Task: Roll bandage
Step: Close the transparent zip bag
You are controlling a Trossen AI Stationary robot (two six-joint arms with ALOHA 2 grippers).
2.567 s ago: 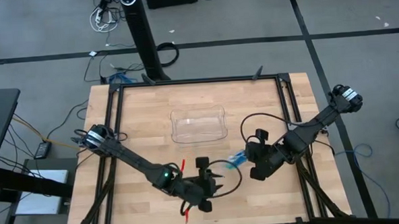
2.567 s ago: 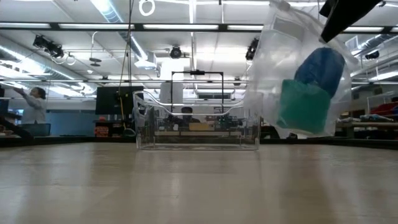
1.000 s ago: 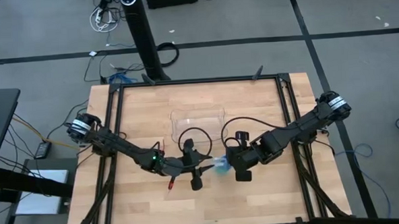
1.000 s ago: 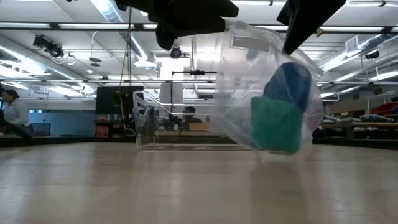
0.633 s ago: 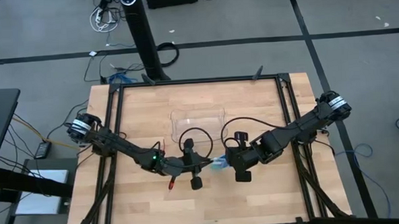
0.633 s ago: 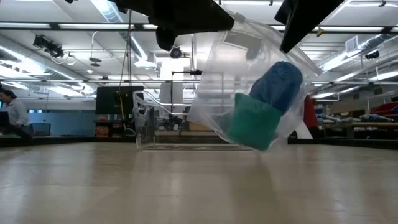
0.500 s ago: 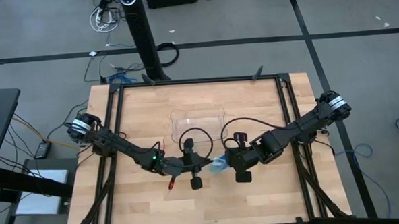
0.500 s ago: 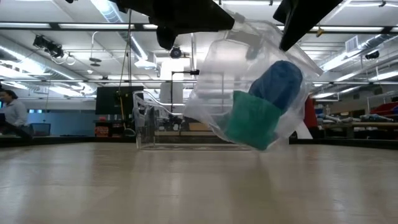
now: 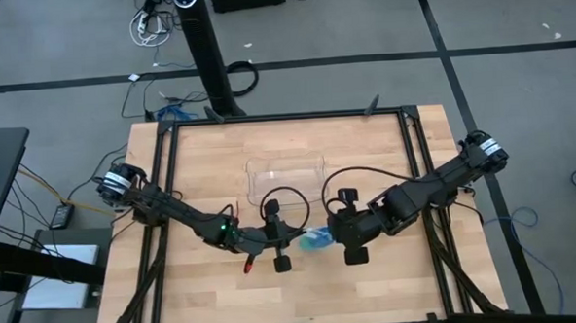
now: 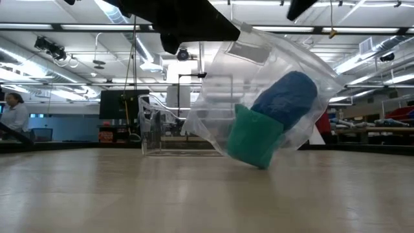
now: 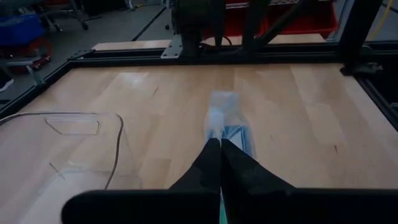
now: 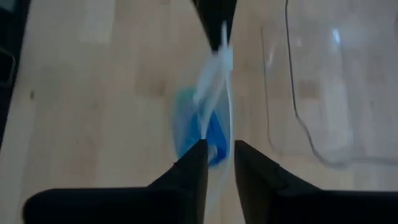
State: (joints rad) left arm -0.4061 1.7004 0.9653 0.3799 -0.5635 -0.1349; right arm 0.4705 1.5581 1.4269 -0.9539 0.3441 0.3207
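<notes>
**Bag pinched over the middle of the table**

Between my left gripper (image 11: 219, 144) fingers, pressed tight together, is the top edge of a clear plastic bag (image 10: 259, 97); they pinch it with no gap showing in my left wrist view. My right gripper (image 12: 217, 152) sits just across from it, fingers parted a little with the bag's film running up between them (I cannot tell whether they touch it).

The bag hangs tilted from my left grip, its lowest corner at or just above the wooden table (image 9: 201, 165); the low view does not settle which. Inside it lies the bandage (image 10: 284, 97), a compact blue roll, resting against a teal-green block (image 10: 253, 138) that sits lower in the bag.

From above, both grippers meet near the table's middle, the bag a small blue patch between them. A clear plastic tray (image 9: 286, 177) stands beyond them, near but apart from the bag. Far off in the room behind, a person (image 10: 14, 113) stands at the left.
</notes>
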